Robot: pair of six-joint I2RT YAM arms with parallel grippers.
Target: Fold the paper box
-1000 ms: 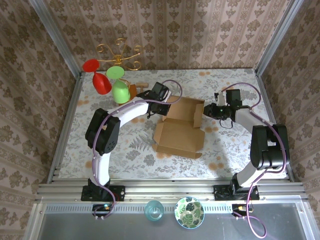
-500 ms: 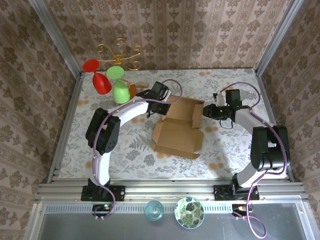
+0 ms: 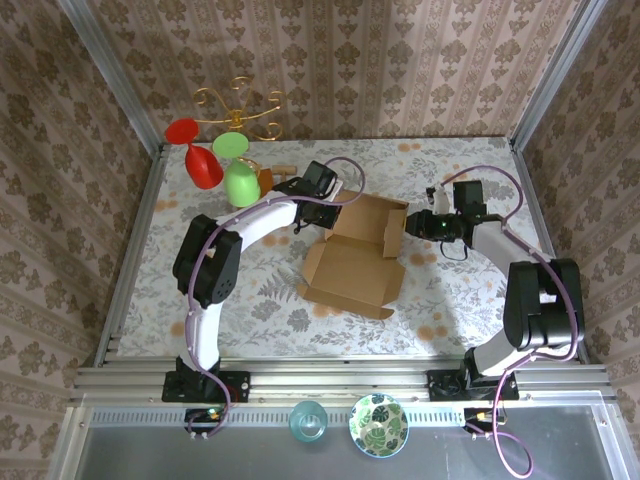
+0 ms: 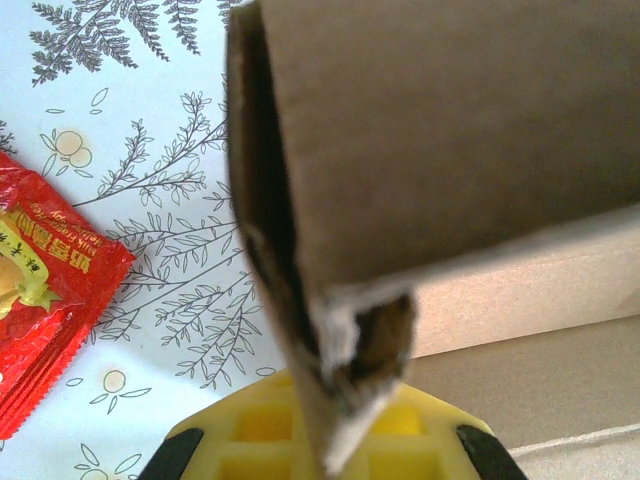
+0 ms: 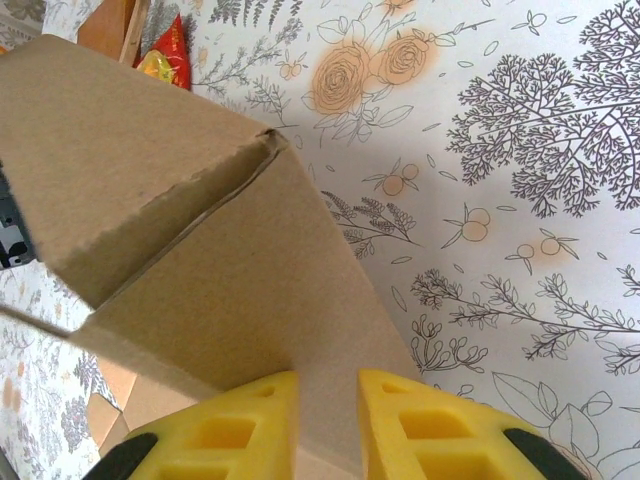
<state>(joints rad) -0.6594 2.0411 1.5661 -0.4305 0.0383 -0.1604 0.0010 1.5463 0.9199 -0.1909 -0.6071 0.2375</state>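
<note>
Top external: left pincer (image 3: 328,208) pinches the paper box (image 3: 352,268), right pincer part open at it.

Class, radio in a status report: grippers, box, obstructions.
Left gripper shut on paper box wall. Right gripper part open at opposite wall. Box partly folded, unclosed. Red packet nearby, left.

Cardboard box (image 3: 350,265): one, between both grippers.
Grippers: two, left gripper (image 4: 320,445) and right gripper (image 5: 328,420).
Wine glasses: two, red wine glass (image 3: 203,168) and green wine glass (image 3: 242,185), both off to left of left gripper.
Gold wire rack (image 3: 238,105): one, behind glasses.
Red snack packet (image 4: 40,300): one, left of left gripper.
Tumbler (image 3: 308,421): one.
Patterned bowl (image 3: 378,424): one, beside tumbler, well in front of both grippers.
</note>
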